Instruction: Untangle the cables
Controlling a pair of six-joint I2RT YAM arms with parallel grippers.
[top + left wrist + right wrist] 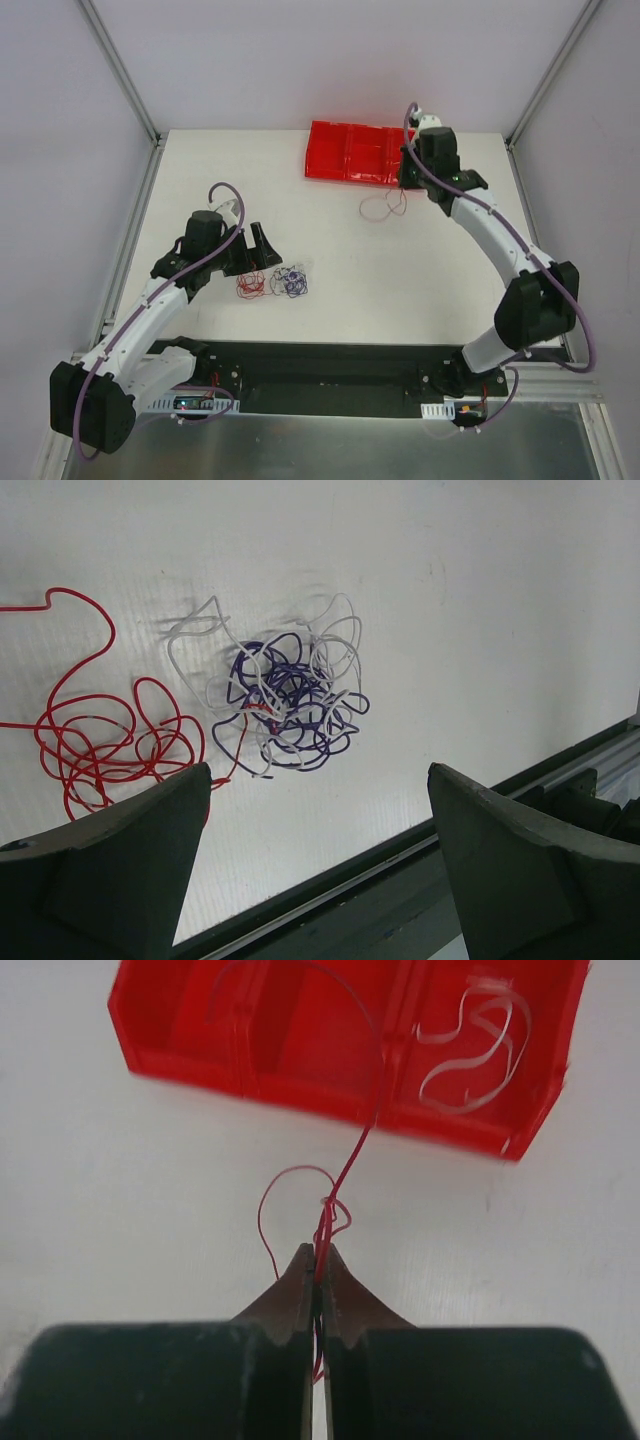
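My right gripper (317,1260) was clamped tight on a red wire (345,1165) passing in the air in front of the tray (200,1060) at 12 o'clock. My left gripper (315,780) hung wide open, empty, above the clump (290,700), red coil (100,740) at 9. I judged I was binning that strand; next, lift and release.

A thin red wire (345,1165) is seen hanging in the air near the red tray (322,172). Partway along, it is pinched between the closed tips of the right gripper (318,1257), w/ a loose loop beside. A pale white wire (478,1045) is coiled inside an end compartment of the tray. Well apart from the tray, to its near left, a red curly strand (100,745) is spread flat. Just beside it a purple & white clump (285,705) is knotted tight, w/ a red bit caught inside.
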